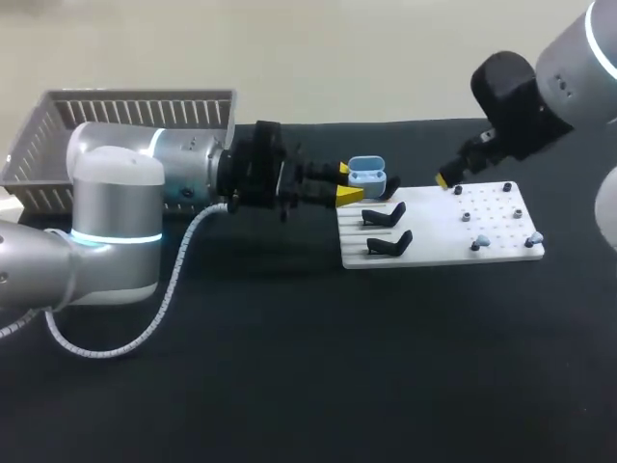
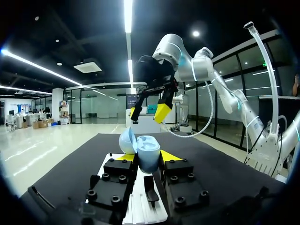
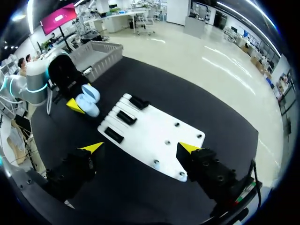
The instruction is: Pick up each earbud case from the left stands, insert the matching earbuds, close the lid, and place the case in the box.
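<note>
Left gripper (image 1: 349,183), frame centre: clamped on pale-blue earbud case (image 1: 366,178), at upper-left corner of white board (image 1: 501,217). Case mouth-up, lid swung open toward frame top; long axis looks left–right. Right gripper (image 3: 139,147) above board, fingers spread wide.

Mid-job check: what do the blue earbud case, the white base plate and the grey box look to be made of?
The earbud case looks like smooth pale-blue plastic with a soft sheen. The base plate is a flat, matte white board, probably plastic, though I can't confirm. The box has grey slatted walls, likely moulded plastic.
</note>
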Action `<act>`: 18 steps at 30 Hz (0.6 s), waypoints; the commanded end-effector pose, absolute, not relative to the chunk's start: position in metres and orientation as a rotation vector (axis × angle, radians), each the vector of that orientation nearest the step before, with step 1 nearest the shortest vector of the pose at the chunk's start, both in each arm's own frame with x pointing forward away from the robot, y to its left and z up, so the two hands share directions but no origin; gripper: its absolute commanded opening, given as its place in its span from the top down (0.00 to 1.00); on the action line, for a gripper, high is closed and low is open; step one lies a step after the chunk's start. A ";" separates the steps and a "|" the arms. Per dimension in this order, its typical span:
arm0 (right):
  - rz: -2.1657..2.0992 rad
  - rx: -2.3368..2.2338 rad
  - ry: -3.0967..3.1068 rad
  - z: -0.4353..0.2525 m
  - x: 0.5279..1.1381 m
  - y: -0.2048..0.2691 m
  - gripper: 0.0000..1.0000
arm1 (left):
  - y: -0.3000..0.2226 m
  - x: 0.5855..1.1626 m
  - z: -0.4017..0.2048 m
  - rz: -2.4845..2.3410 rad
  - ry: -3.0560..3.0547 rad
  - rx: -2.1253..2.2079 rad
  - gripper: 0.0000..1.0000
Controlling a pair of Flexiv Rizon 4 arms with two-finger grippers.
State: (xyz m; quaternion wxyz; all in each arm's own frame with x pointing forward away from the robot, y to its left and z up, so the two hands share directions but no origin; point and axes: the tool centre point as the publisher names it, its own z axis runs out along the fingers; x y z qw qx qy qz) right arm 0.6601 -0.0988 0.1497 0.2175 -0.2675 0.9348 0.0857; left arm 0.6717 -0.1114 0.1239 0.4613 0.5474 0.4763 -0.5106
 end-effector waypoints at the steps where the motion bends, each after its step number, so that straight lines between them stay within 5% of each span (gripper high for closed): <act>1: -0.063 -0.659 2.642 0.147 0.655 -0.118 0.00 | -0.112 0.670 0.124 -1.249 1.174 1.342 1.00; 18: -0.139 -0.563 2.902 0.085 0.631 -0.191 0.05 | -0.112 0.670 0.124 -1.249 1.174 1.342 1.00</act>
